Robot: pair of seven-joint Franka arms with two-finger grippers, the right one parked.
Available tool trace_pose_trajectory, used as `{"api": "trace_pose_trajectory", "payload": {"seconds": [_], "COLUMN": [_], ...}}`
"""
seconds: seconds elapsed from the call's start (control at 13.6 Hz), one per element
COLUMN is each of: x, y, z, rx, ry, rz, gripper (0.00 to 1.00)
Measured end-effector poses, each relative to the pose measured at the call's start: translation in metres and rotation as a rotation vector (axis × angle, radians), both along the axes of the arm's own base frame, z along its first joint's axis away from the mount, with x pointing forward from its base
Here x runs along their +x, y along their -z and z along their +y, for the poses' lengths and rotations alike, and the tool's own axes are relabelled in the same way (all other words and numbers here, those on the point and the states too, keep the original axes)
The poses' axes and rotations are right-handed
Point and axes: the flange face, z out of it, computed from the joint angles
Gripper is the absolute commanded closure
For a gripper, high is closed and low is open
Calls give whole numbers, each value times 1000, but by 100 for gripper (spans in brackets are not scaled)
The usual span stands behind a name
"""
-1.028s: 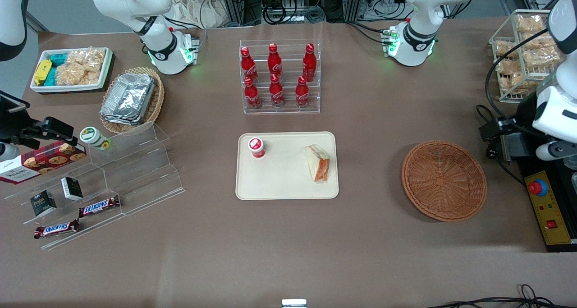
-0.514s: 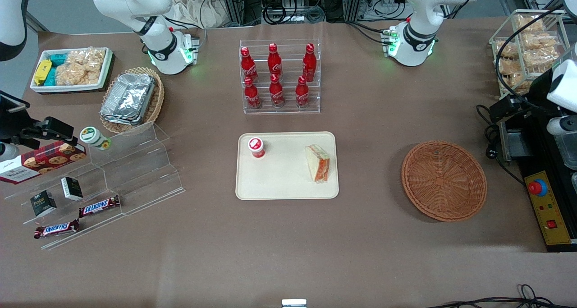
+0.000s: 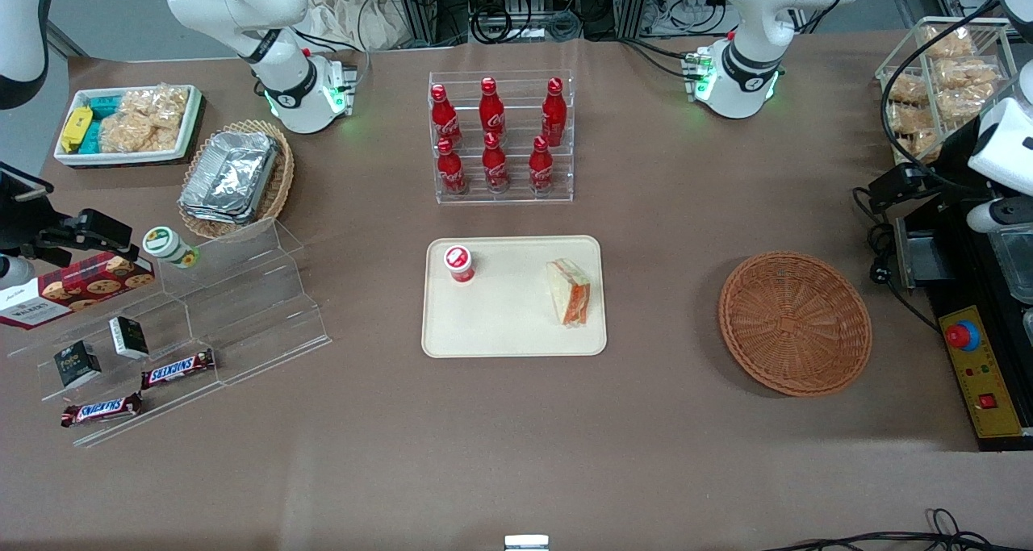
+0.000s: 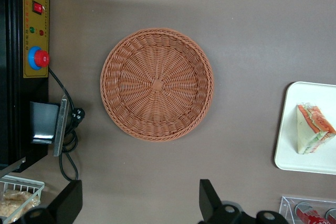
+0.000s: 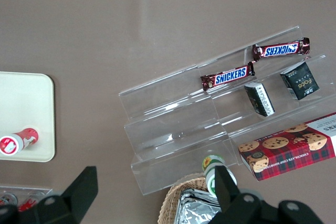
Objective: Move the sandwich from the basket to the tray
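Sandwich (image 3: 570, 294) on tray (image 3: 508, 325); pincer (image 4: 139, 203) above basket (image 3: 795, 322).

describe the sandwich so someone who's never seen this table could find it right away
Find the cream tray in the middle of the table, nearer the camera than the rack of red bottles. The sandwich lies on its end toward the empty basket, where the open gripper hovers. It is a pale wedge with orange filling, unlike the red-capped cup beside it.

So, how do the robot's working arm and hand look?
The left arm is glossy white with black joint rings, a green-lit base and black cables. Its hand, above the table beside the reddish-brown wicker basket, has two black fingers, open.
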Motion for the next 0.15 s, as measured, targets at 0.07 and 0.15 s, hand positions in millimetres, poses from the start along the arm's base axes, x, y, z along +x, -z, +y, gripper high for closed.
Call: {"api": "trace_pose_trajectory", "payload": {"seconds": [0.07,0.15], "x": [0,0], "y": [0,0], "z": [0,0], "rx": [0,0], "ry": [0,0], "rz": [0,0], "gripper": [0,0]}}
